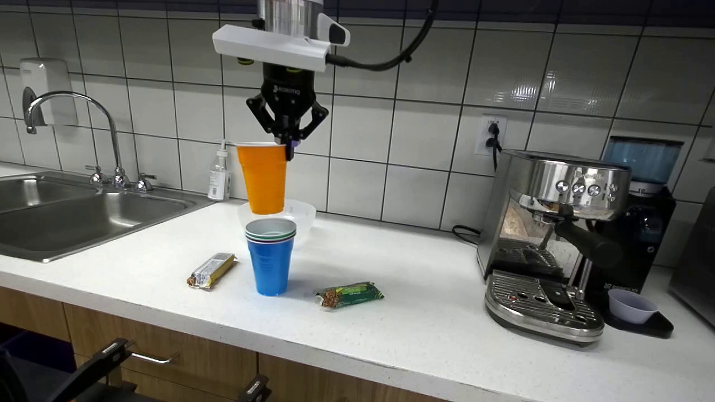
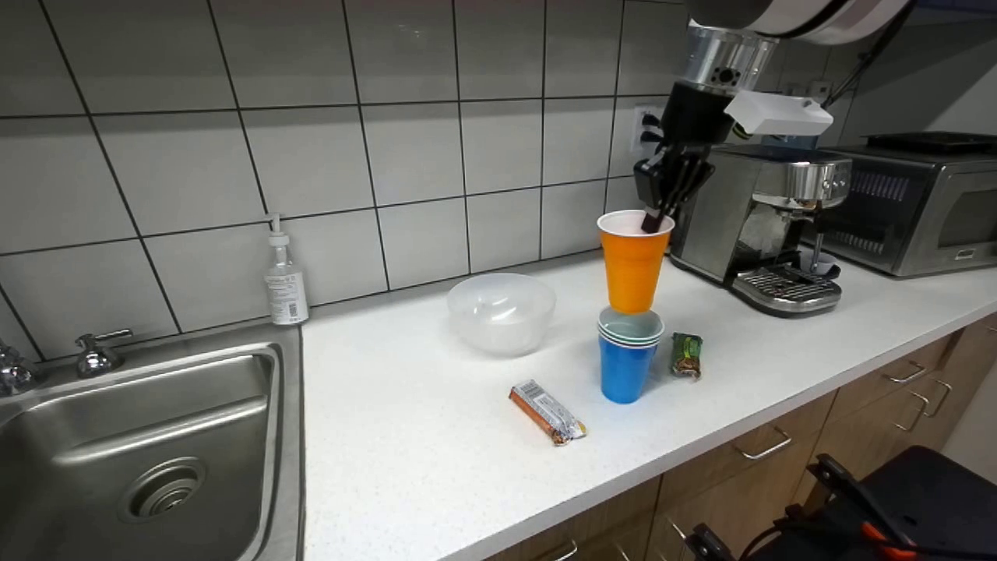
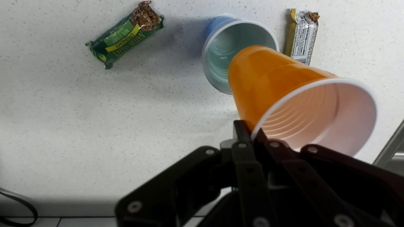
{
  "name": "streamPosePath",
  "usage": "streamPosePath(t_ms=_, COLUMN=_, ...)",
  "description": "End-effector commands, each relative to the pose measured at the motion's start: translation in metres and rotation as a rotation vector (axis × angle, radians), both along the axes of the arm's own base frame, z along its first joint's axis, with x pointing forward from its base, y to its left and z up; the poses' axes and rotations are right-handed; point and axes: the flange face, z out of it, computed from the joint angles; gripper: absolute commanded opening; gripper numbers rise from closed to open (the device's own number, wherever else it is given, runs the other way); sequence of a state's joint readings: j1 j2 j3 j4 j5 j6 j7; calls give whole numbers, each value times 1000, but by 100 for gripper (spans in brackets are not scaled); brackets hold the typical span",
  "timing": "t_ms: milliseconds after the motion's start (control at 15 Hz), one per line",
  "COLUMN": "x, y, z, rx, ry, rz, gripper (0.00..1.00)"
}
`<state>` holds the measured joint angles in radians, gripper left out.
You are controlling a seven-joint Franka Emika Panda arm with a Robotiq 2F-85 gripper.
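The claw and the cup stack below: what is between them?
The orange cup, pinched in the claw, hangs above the stack, as both exterior views show.

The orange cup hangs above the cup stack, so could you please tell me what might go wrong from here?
The fingers pinch the orange cup at only one side of its rim, so it might swing or slip.
If lowered off-centre, its base could catch on the cup stack and tip it over.
A toppling stack might also knock the green-wrapped bar or the silver-wrapped bar, lying on either side.
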<state>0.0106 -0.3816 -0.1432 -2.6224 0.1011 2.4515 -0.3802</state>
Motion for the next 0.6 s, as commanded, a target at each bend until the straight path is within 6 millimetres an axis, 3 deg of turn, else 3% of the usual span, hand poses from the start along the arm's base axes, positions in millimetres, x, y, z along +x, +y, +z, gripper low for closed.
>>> streamPosePath(t_ms=0, x=-8, y=-3, z=2, rx=-7, ry=14, rz=-18, gripper=1)
streamPosePath(t_ms=533, x=-7, y=-6, z=-5, rx=5, ry=13, rz=-26, gripper=1)
